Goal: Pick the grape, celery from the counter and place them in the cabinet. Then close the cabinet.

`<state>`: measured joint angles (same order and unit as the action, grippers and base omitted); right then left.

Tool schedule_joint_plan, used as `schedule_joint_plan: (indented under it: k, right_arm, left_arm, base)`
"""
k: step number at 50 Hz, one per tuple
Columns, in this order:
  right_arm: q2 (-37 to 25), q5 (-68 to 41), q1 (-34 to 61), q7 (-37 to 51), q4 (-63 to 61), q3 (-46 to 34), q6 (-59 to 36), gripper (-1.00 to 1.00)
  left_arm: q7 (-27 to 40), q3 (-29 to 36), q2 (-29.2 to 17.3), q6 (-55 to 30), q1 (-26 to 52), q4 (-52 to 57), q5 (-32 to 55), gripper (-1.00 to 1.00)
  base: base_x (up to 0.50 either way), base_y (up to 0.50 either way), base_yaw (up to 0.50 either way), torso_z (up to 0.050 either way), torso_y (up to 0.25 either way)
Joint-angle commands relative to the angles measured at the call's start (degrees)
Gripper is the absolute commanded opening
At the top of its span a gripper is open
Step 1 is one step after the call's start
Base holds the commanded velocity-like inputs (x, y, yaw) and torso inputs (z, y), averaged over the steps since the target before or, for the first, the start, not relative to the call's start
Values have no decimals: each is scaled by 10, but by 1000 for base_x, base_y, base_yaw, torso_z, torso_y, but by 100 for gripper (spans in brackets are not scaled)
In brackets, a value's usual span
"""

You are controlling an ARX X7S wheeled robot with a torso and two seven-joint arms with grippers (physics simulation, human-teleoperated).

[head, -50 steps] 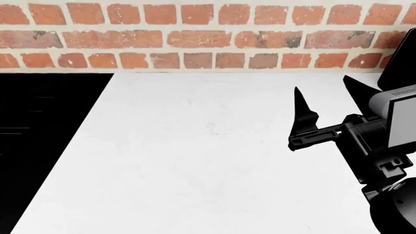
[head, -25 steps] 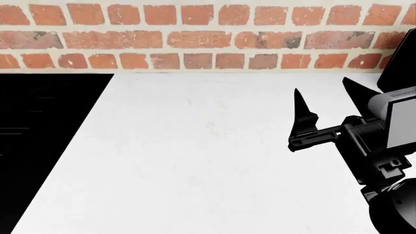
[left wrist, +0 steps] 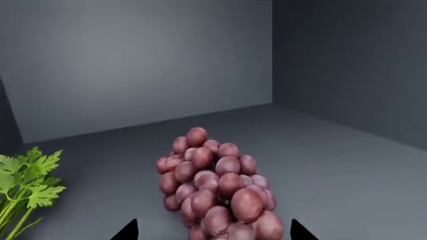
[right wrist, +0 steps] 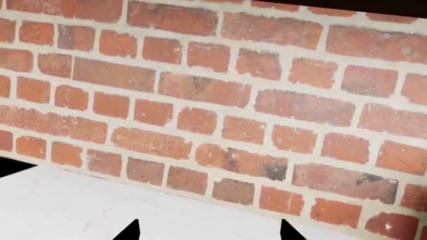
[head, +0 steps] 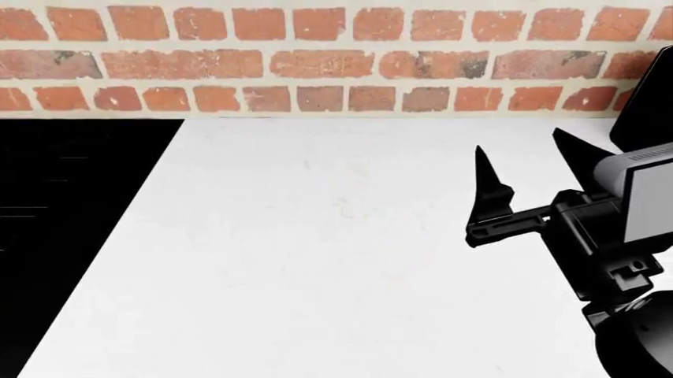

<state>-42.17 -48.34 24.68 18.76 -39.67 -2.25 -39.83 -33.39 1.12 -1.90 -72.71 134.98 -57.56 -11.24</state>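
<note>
Looking through my left wrist camera, I see the grape [left wrist: 217, 187] lying on a grey floor inside a grey-walled box, which I judge to be the cabinet [left wrist: 133, 65] interior, with the celery [left wrist: 23, 187] beside it, apart from it, only its leafy tips in view. My left gripper [left wrist: 208, 234] is released: its two dark fingertips [left wrist: 127, 232] stand wide either side of the near end of the bunch, and I cannot tell if they touch it. The bunch's long axis runs straight away from that gripper, toward the back wall, so the grape lies dead ahead of it and between its open jaws. If both items are indeed stowed, the coming move turns on backing the left arm out along that same axis, so neither finger drags the bunch with it, and then swinging the door shut. No door shows in any view, so I cannot say which arm is nearer to it. My right gripper [head: 531, 169] is also released and empty, fingers spread, hovering above the right part of the counter [head: 315, 260] and pointing at the brick wall [head: 315, 59]. On the head view the counter shows neither grape nor celery, and a black stovetop [head: 63, 213] lies to its left. My left arm does not appear on the head view at all.
</note>
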Motion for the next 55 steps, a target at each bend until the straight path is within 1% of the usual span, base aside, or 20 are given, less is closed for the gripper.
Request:
schedule_joint_plan:
  k: [1, 7, 20, 28, 36, 47, 52, 55]
  right_arm:
    - [-2, -4, -1, 2, -3, 3, 0, 100]
    - [-4, -10, 3, 6, -6, 5, -4, 100]
    - [-4, -11, 7, 7, -6, 1, -6, 100]
    - [-5, -13, 6, 8, -8, 2, -5, 100]
    - [-6, -15, 6, 11, -10, 2, -6, 100]
    - [-6, -17, 7, 14, -13, 1, -7, 100]
    - [-7, -17, 3, 13, -11, 3, -4, 100]
    - [-7, -15, 2, 12, -10, 4, -1, 100]
  left_arm:
    - [-4, 12, -7, -1, 0, 22, -39, 100]
    - [-17, 11, -9, -2, 0, 53, -50, 100]
    - [-31, 0, -15, 10, 0, 111, 6, 100]
    - [-50, -1, -16, -10, 0, 155, 20, 100]
    - [-113, 0, -6, -44, 0, 225, 16, 100]
    - [-257, 24, 14, -101, 0, 304, -42, 100]
    - [-298, 47, 10, -124, -1, 321, -42, 100]
    - [-320, 65, 1, -147, -14, 355, -31, 100]
  base:
    - [0, 0, 0, 0, 0]
    - [0, 0, 0, 0, 0]
    - [0, 0, 0, 0, 0]
    - [0, 0, 0, 0, 0]
    - [0, 0, 0, 0, 0]
    - [0, 0, 0, 0, 0]
    - [0, 0, 0, 0, 0]
    - [0, 0, 0, 0, 0]
